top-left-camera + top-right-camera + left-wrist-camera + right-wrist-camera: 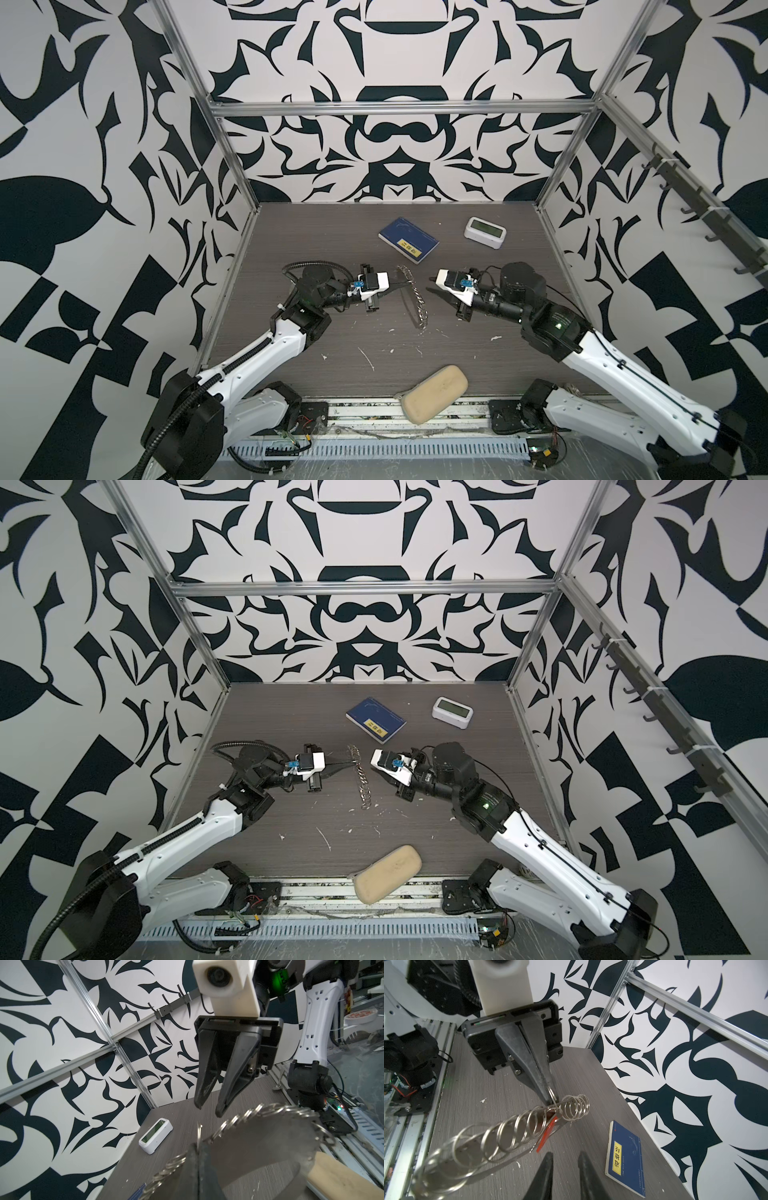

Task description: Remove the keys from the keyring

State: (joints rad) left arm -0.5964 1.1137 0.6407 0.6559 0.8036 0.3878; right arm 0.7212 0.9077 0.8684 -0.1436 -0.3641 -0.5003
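The keyring (pixel 412 300) is a thin grey hoop fringed with small silver rings, held upright above the table in both top views (pixel 360 780). My left gripper (pixel 398 285) is shut, pinching one small ring on the hoop's rim (pixel 552 1093); in the left wrist view its tips (pixel 199 1146) close on that thin ring. A red-orange tag of the keys (pixel 547 1135) hangs from the hoop among the rings; the silver keys themselves are hard to make out. My right gripper (pixel 564 1156) stands open and empty just short of the tag, facing the hoop (pixel 209 1110).
A blue booklet (pixel 408 245) and a white digital clock (pixel 485 232) lie on the far side of the table. A beige oblong pad (pixel 434 392) lies across the front edge. White flecks dot the dark wood surface.
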